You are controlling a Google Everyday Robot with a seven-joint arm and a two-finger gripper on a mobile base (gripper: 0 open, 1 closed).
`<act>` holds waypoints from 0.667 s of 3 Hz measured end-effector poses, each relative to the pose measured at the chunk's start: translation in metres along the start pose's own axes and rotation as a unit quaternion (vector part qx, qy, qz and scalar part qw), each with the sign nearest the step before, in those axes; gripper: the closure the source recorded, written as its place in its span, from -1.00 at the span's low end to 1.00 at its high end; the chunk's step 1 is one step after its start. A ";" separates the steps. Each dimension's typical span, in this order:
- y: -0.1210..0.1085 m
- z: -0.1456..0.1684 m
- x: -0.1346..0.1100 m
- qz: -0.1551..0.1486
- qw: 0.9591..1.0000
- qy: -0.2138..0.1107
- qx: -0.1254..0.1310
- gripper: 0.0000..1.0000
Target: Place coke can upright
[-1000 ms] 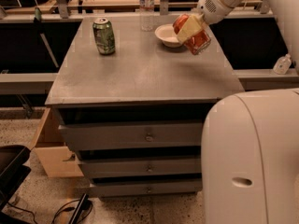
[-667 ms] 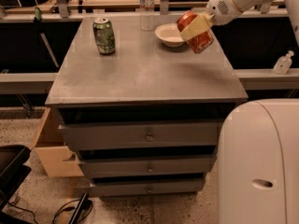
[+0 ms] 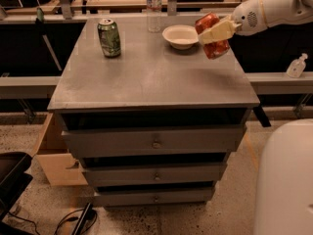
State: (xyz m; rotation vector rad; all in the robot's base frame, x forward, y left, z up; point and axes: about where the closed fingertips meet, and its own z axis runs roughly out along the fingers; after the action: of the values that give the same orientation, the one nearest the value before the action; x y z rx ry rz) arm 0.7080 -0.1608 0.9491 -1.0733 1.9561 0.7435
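- Since the earlier frames the arm has drawn back toward the right. The can [image 3: 216, 49] has gone with it a little way, ending beside the bowl [image 3: 180, 37] rather than partly over it.
- Gripper [image 3: 209, 34] reaches in from the right over the desk's far right corner, jaws clamped across the can's middle. One cream finger [image 3: 220, 31] lies over the near face; the other is hidden behind.
- Can hangs over the desk [image 3: 146, 77] at that far right corner, just beside the bowl and close to the right edge. It seems clear of the top, though from this angle its lower end may be touching.
- Key relation: the can's long axis is near vertical but leans, upper end toward the left and lower end toward the right edge, with the jaws crossing it sideways. I judge a small wrist roll to square it, then a straight lowering, is what the move needs.
- Risk: the right edge is close, so a set-down further in looks safer.
- Green can [image 3: 108, 38] stands near the far left corner and the bottle [image 3: 154, 4] at the far edge, both well apart from the gripper.
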 end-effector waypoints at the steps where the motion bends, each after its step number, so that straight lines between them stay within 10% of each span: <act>1: 0.001 -0.004 0.013 -0.024 0.998 -0.051 -0.007 1.00; 2: 0.000 0.001 0.027 -0.057 0.994 -0.098 -0.009 1.00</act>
State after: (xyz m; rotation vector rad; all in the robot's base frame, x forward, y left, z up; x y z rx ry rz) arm 0.6990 -0.1712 0.9264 -1.0704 1.7113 0.7746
